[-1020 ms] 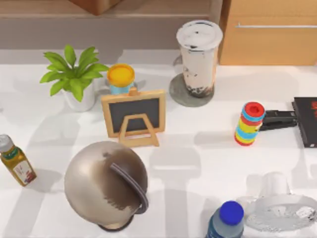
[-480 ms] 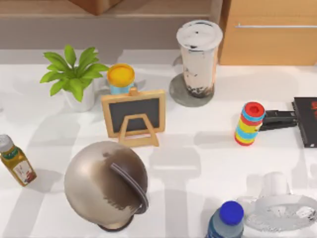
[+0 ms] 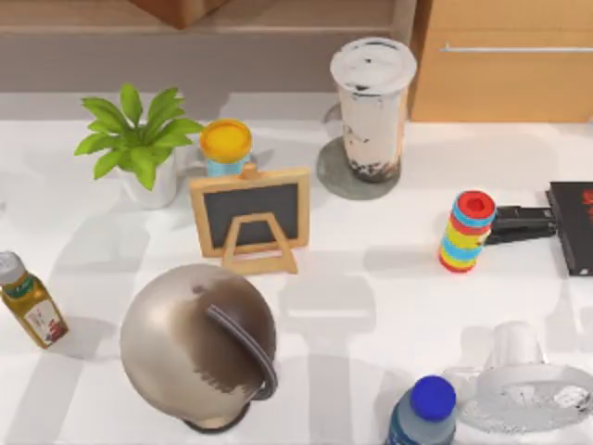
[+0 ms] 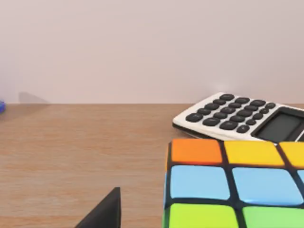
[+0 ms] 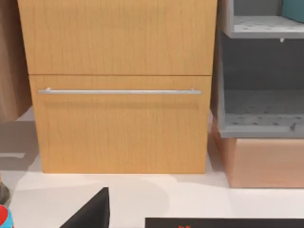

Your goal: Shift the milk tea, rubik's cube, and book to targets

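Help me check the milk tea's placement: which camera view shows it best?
The top view: the milk tea stands whole and upright on the grey disc. The left wrist view faces the rubik's cube; the right wrist view faces a wooden drawer.

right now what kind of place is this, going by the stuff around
Probably a rendered home or office desk setup: a white table with a potted plant, a small chalkboard easel and a stapler, wooden drawers behind it, and a calculator.

Orange, yellow, blue, green rubik's cube (image 4: 235, 183); beige milk tea (image 3: 372, 109).
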`<action>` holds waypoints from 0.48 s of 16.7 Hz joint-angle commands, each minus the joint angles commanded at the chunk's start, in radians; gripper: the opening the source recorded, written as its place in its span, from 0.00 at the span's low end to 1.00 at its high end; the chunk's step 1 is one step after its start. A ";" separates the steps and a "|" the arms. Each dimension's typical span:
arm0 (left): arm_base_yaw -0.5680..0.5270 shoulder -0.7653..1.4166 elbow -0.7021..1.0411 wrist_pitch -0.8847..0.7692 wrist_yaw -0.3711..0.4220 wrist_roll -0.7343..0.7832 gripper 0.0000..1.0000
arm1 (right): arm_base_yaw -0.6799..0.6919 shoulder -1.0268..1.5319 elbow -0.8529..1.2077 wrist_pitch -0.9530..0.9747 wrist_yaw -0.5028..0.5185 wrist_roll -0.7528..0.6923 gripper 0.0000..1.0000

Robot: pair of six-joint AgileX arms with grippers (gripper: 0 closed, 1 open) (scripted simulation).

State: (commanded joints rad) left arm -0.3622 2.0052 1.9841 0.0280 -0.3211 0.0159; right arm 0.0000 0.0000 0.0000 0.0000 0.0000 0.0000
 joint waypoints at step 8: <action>-0.006 -0.025 -0.033 0.008 -0.004 0.000 1.00 | 0.000 0.000 0.000 0.000 0.000 0.000 1.00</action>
State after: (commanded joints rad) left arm -0.3681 1.9798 1.9510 0.0359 -0.3253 0.0161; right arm 0.0000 0.0000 0.0000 0.0000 0.0000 0.0000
